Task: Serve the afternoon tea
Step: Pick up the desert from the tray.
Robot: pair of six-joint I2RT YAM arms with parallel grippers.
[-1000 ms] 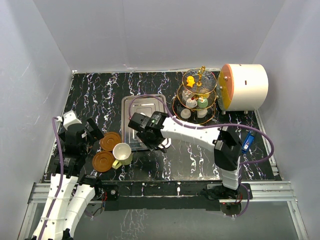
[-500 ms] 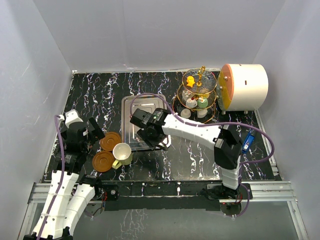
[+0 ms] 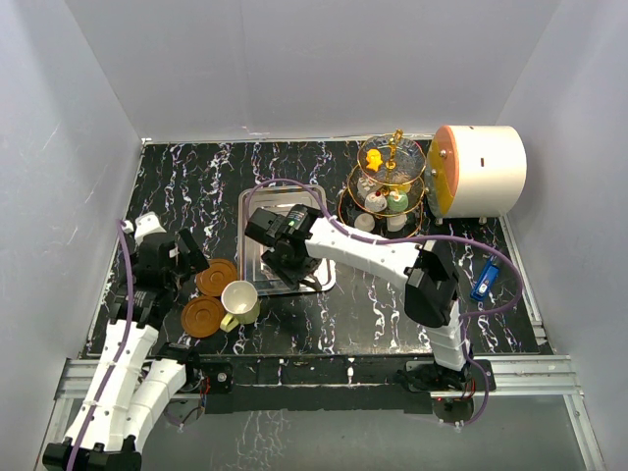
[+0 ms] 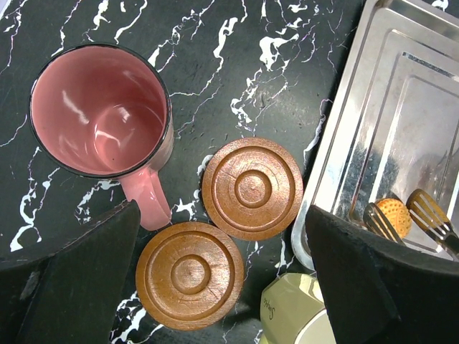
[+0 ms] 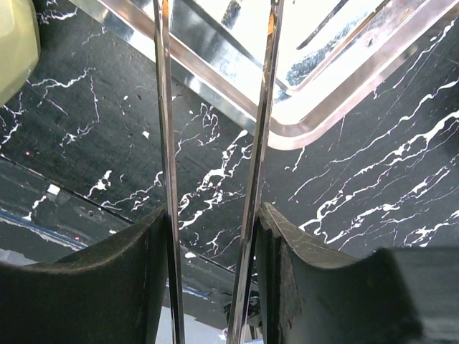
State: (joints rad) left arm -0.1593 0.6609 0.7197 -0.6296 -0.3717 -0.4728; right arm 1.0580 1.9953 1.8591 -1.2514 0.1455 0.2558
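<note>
Two saucers sit just left of the tray (image 4: 337,136), edge to edge: the far saucer (image 4: 251,188) is close to the tray's rim and the near saucer (image 4: 190,274) is a bit further out from it. The pink cup (image 4: 100,111) stands upright further left of the tray, with its handle pointing toward the near saucer. The cream cup (image 3: 239,300) is near the tray's front left corner, right beside both saucers.

Left gripper (image 3: 184,257) hangs over that spot left of the tray. Its fingers (image 4: 79,279) are spread wide and hold nothing.

Right gripper (image 5: 212,222) is clamped on a pair of metal tongs (image 5: 163,143) and reaches over the tray's front edge. In the left wrist view the tong tips are inside the tray, one on each side of an orange cake (image 4: 393,213). Can't tell if they actually touch it.

The stand (image 3: 388,191) is just off the tray's right side toward the back. It has a yellow cake (image 3: 374,157) on top and white and green ones lower down. A big white drum (image 3: 481,169) lies further right of the tray, beside the stand.
</note>
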